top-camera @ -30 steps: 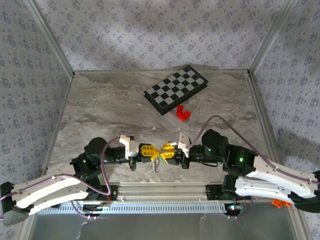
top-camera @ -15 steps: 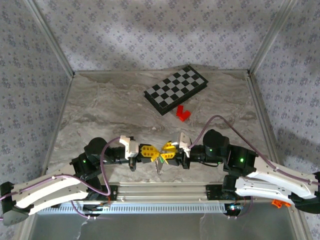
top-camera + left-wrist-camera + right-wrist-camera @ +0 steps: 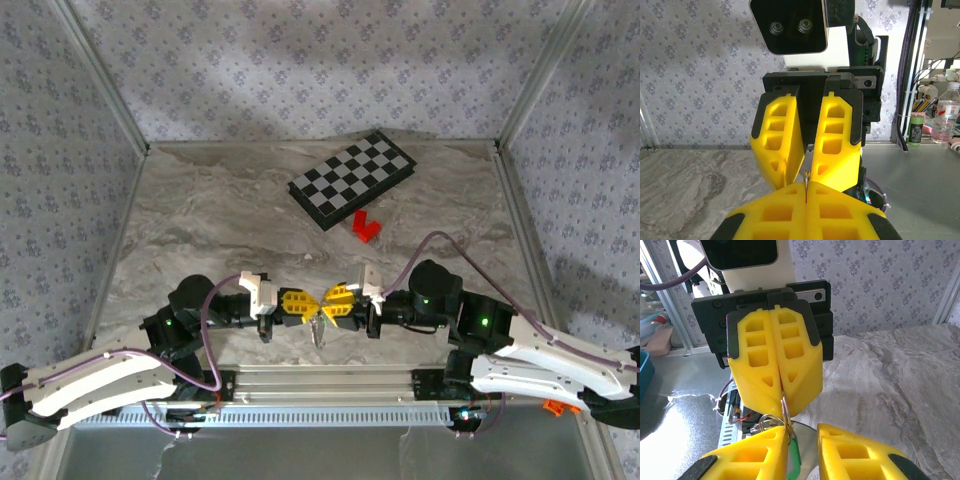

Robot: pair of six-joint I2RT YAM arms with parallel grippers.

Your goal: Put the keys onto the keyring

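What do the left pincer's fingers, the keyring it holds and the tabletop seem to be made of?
Fingers of the left pincer: matte yellow plastic, probably printed, judging by the moulded hollow pockets and dull surface. Keyring: thin silvery metal wire, going by its bright glints. Tabletop: grey veined stone look with low sheen; real marble or printed laminate cannot be told.

Your top camera looks down from above and behind the arms (image 3: 100, 385), taking in the whole table (image 3: 200, 230). Each wrist camera sits close behind its own fingers (image 3: 775, 215): the left hand (image 3: 310, 304) faces right, the right hand (image 3: 327, 303) faces left. All three share that meeting point at the near edge.
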